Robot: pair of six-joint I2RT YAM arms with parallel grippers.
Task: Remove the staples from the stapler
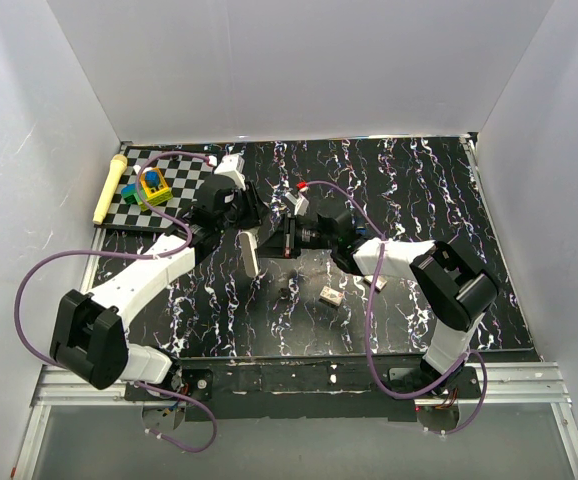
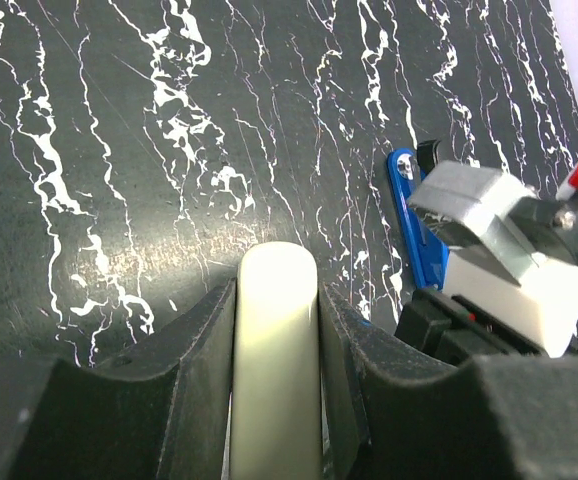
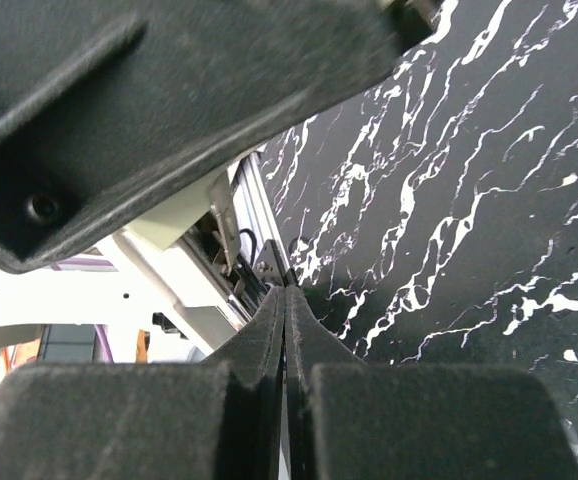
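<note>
My left gripper is shut on the cream oblong stapler, which sticks out past the fingers over the black marbled table; the stapler also shows in the top view. A slim blue thing lies just right of it, its lower end running behind my right arm's wrist camera housing. My right gripper has its fingers pressed together on a thin riveted plate, which looks like the stapler's end. The two grippers are close together at mid-table.
A checkered mat at the back left carries a yellow, blue and green block. A thick yellow cylinder lies at its left edge. A small pale box, a dark bit and another pale piece lie near the front. White walls surround the table.
</note>
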